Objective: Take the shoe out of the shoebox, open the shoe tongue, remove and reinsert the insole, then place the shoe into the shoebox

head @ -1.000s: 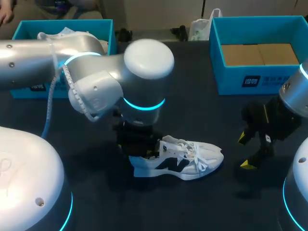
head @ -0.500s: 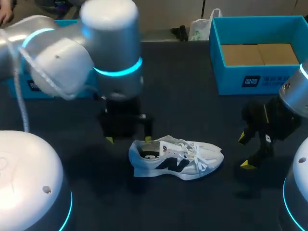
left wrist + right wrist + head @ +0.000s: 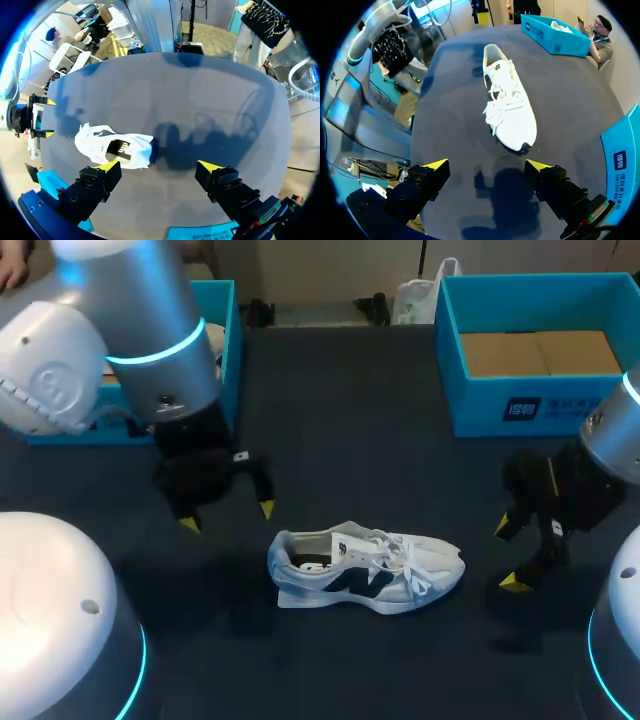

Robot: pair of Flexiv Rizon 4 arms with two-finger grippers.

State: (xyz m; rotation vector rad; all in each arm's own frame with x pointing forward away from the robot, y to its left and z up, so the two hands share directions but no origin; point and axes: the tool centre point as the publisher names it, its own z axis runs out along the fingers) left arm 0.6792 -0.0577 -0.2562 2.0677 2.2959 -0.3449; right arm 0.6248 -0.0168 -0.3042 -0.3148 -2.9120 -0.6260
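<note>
White, black-marked shoe (image 3: 365,568) stands upright, laces seemingly tied, apart from blue shoebox (image 3: 470,405).

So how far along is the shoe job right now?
Done: the shoe is out of its box, standing on the table. In hand: nothing. The left tool hovers open near the heel, and the right tool is open past the toe. Left: putting it into the shoebox. Whether the tongue and insole steps are finished can't be seen.

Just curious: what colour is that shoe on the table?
The shoe is white with a dark side mark, clearest in head view.
</note>
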